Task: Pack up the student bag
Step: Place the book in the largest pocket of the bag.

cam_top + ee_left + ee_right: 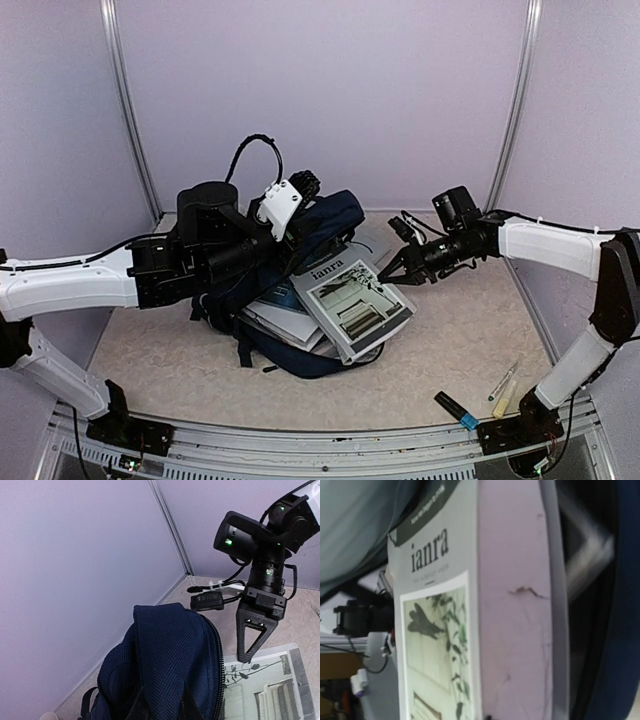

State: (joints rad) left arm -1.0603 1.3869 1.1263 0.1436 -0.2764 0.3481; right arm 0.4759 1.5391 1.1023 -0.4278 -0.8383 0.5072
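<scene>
While left gripper (306, 186) is pinching student bag (335, 212) top rim, right gripper (386, 279), jaws pressed together, is touching edge of magazine (355, 306) lying across bag.

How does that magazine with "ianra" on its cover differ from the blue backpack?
The magazine is pale, flat and stiff-looking; the student bag is dark navy, soft and crumpled. The magazine lies tilted on top of the open bag; the student bag lies on the table beneath, its upper flap raised. Both rest near the table's middle.
</scene>
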